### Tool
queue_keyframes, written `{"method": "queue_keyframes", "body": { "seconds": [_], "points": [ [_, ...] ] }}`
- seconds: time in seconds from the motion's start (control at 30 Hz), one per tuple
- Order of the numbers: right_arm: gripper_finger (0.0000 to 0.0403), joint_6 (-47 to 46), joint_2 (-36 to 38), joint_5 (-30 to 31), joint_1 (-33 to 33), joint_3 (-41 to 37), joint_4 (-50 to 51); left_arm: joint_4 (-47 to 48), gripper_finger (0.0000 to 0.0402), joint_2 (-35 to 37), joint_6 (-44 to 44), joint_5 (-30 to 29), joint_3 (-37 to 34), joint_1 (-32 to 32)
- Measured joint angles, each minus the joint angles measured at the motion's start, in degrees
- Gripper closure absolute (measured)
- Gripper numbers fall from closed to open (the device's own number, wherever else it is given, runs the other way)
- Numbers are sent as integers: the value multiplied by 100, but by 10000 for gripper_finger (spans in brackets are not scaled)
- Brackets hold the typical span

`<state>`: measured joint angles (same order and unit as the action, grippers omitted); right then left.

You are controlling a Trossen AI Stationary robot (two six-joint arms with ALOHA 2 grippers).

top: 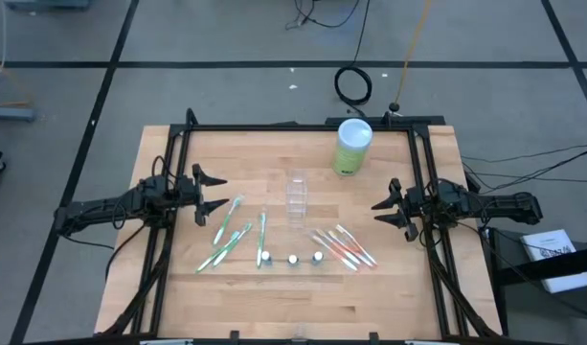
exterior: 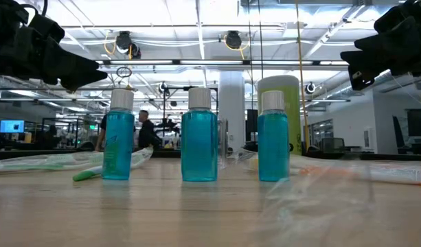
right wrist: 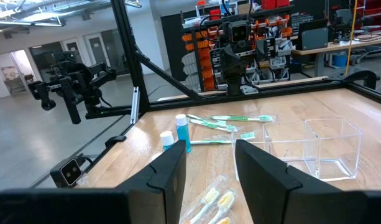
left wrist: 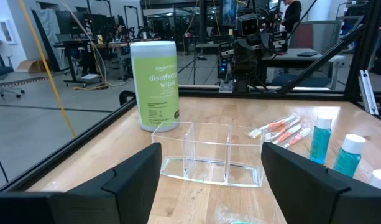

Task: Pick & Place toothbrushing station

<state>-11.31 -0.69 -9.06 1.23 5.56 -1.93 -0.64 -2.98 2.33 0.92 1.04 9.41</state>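
Note:
A clear plastic three-compartment holder (top: 296, 199) stands mid-table; it also shows in the left wrist view (left wrist: 206, 152) and the right wrist view (right wrist: 317, 146). Wrapped green-white toothbrushes (top: 231, 235) lie flat to its left, orange-white ones (top: 343, 247) to its right. Three small blue bottles with white caps (exterior: 199, 137) stand upright in a row near the front (top: 293, 259). My left gripper (top: 212, 195) hovers open at the left, my right gripper (top: 384, 211) open at the right; both are empty and above the table.
A lime-green wipes canister with a white lid (top: 352, 146) stands at the far edge, behind the holder. A black frame rail (top: 303, 127) runs around the wooden table top. Bare wood lies at the near edge (top: 293, 307).

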Motion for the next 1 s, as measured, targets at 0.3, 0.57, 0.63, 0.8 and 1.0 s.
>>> {"method": "queue_keyframes", "body": {
  "seconds": [0.3, 0.57, 0.63, 0.8, 1.0],
  "points": [
    [273, 0, 0, 0, -2, 0, 0, 0, 117, -1, 0, 0, -2, -2],
    [273, 0, 2, 0, -2, -2, 2, 0, 117, 0, 0, -2, -1, -1],
    [273, 0, 2, 0, 0, -2, 0, 0, 117, 0, 0, -2, 0, -1],
    [273, -134, -2, 6, -2, -11, -333, 0, 117, -1, 0, -2, -2, 0],
    [273, -1026, 4, 0, 0, -11, -1242, -2, 117, -1, 0, 0, 0, -2]
  ]
}}
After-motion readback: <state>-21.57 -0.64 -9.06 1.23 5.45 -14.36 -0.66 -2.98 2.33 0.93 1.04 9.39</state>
